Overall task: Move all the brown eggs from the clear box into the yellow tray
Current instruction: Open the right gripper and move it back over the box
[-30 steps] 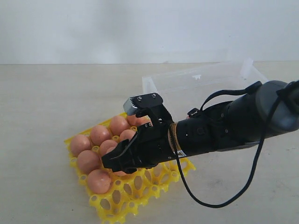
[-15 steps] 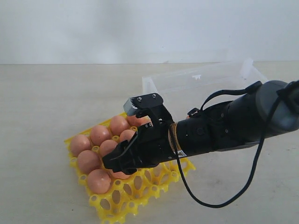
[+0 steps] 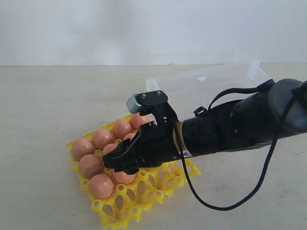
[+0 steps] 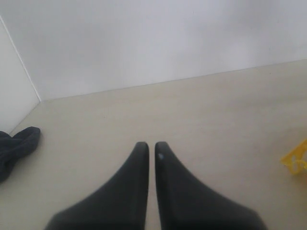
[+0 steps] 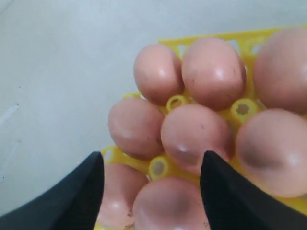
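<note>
1. The left claw (image 4: 151, 146) is closed and holds nothing. It is well away from the yellow tray (image 3: 144, 191); only one tray corner shows in its view.
2. The brown eggs (image 3: 91, 165) sit in the cups of the yellow tray, on its left and back part.
3. The right claw (image 3: 117, 165) hangs just over the eggs in the tray. It is half open and holds nothing.
4. The clear box (image 3: 206, 79) lies behind the tray, off to the right.

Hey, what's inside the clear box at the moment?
Only bare plastic shows in the far part of the clear box. Its near part is covered by the right arm, so whatever lies there cannot be seen.
</note>
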Robot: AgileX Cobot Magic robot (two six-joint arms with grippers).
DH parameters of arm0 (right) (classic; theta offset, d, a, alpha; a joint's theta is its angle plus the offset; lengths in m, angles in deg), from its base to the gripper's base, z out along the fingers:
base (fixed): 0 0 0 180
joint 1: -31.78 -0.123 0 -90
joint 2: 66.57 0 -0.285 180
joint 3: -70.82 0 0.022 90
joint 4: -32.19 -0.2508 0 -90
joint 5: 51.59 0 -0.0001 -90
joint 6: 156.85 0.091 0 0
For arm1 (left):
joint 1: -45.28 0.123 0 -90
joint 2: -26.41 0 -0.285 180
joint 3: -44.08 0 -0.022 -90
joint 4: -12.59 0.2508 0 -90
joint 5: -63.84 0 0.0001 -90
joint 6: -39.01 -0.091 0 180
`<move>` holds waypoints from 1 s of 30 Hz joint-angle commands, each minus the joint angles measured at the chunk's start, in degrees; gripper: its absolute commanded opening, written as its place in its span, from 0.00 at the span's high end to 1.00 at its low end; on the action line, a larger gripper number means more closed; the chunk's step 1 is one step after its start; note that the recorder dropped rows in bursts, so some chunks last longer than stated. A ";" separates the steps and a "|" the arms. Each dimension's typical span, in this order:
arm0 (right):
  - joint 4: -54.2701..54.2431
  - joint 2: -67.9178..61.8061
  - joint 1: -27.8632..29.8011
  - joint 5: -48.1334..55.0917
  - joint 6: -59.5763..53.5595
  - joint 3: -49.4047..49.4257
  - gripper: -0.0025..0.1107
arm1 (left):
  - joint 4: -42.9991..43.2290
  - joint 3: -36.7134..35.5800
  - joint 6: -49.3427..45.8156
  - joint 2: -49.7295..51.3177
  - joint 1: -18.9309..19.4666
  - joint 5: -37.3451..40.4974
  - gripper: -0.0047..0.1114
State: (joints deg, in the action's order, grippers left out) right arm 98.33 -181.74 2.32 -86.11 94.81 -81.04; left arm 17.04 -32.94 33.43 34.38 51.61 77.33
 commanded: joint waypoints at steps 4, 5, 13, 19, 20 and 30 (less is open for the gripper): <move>0.15 13.91 0.28 15.82 -5.83 -7.74 0.51 | -0.11 -0.20 0.18 -0.18 -0.27 -0.19 0.92; 0.15 16.78 0.28 20.74 -5.41 -10.63 0.51 | -0.11 -0.20 0.18 -0.18 -0.27 -0.19 0.92; -10.32 21.42 0.41 65.21 -16.94 -19.04 0.51 | -0.11 -0.20 0.18 -0.18 -0.27 -0.19 0.92; -25.99 14.13 8.59 86.05 -42.04 -26.07 0.51 | -0.11 -0.20 0.18 -0.18 -0.27 -0.19 0.92; -30.31 12.45 10.26 88.38 -46.88 -27.89 0.51 | -0.11 -0.20 0.18 -0.18 -0.27 -0.19 0.92; -47.28 -1.05 14.98 104.48 -72.27 -39.52 0.51 | -0.11 -0.20 0.18 -0.18 -0.27 -0.19 0.92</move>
State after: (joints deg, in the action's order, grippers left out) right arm 52.54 -181.73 16.89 17.15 26.10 -119.57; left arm 17.04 -32.94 33.43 34.38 51.61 77.33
